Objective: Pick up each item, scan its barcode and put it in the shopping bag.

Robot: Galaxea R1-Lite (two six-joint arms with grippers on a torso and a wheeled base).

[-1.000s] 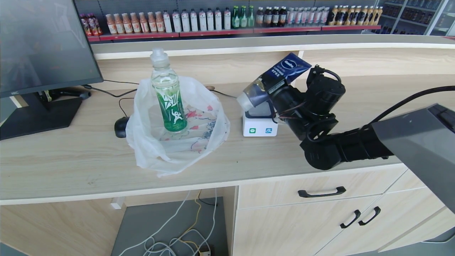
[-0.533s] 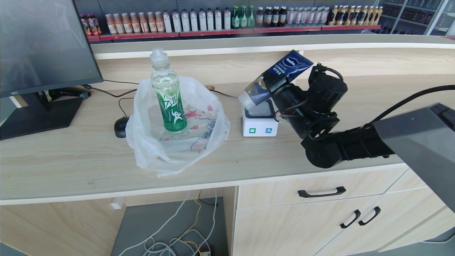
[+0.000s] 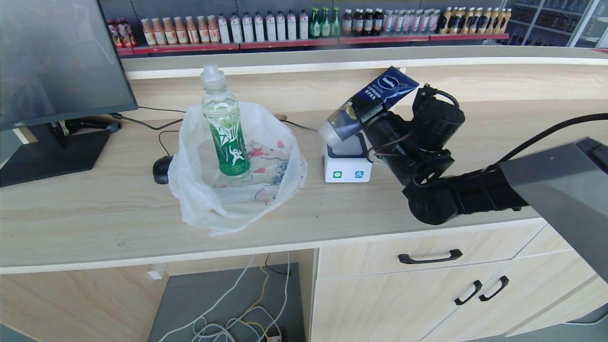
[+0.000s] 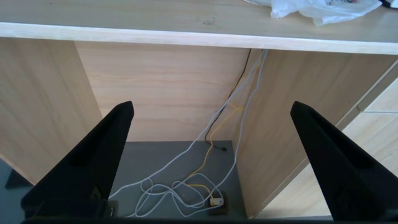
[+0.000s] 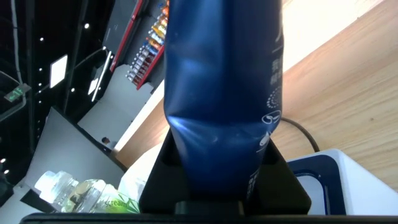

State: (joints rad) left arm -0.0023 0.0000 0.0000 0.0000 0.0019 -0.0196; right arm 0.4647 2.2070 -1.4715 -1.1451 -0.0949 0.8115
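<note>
2 jaws of right gripper (image 3: 374,118) clamp blue tube (image 3: 377,95) over scanner (image 3: 347,167) — left gripper (image 4: 211,112) jaws wide apart.

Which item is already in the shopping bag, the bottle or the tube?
The green-labelled bottle, standing upright inside the white shopping bag; the blue tube is held in the right gripper over the white scanner.

Head view down over counter (image 3: 95,218); left wrist under it; right wrist against tube (image 5: 217,93)
</note>
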